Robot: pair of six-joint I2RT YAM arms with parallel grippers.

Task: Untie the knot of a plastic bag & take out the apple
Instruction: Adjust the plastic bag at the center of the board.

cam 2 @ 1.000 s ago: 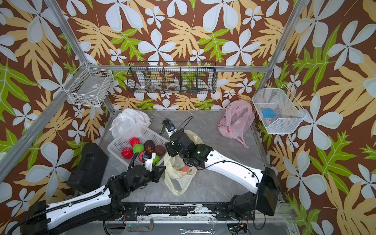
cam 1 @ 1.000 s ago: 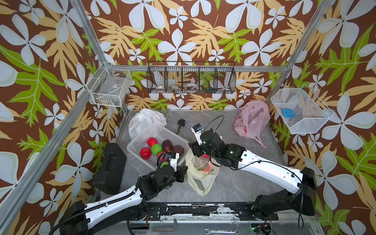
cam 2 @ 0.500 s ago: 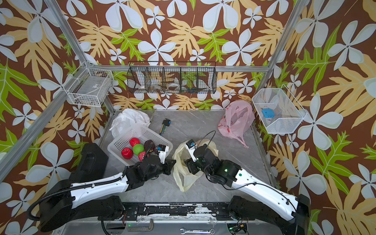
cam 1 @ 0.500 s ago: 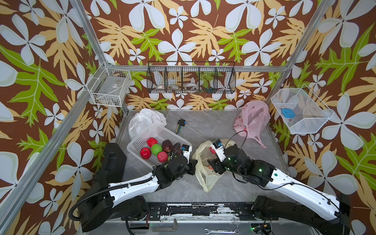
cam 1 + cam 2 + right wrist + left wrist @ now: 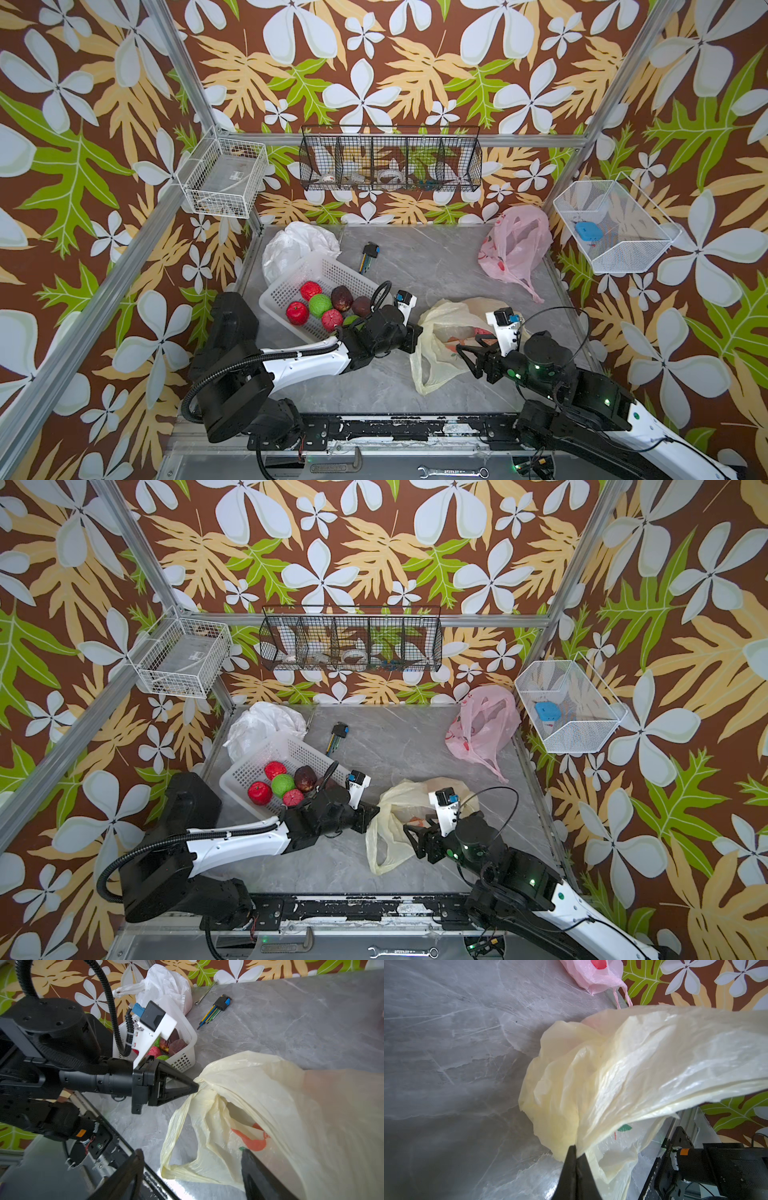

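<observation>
We find the bag (image 5: 442,332) crumpled on the table (image 5: 436,266), toward the front and between the two arms, in both top views. Its mouth (image 5: 232,1109) gapes, facing the right wrist camera.

The left gripper (image 5: 196,1087) has its fingers pressed tight together on a gathered bit of the bag's rim. The right wrist view shows the film bunched at the tips, and the left wrist view shows it running up taut from the pinch.

The right gripper (image 5: 191,1155) stands wide open and has hold of nothing. One finger (image 5: 255,1174) lies in front of the bag's side, just below a red print (image 5: 255,1140); whether it touches the film we cannot tell. The other finger (image 5: 138,1156) is clear of the bag, over the table's front edge. A handle loop (image 5: 176,1167) sags between them.

The apple does not show plainly. A red patch (image 5: 478,331) shows through the film in a top view, close to the right wrist, and we cannot tell whether it is the fruit or print.

A basket (image 5: 316,270) of fruit sits at the left, just behind the left gripper. A white bag (image 5: 291,245) lies behind the basket, a pink bag (image 5: 515,245) in the far right corner, and a key set (image 5: 369,255) between them.
</observation>
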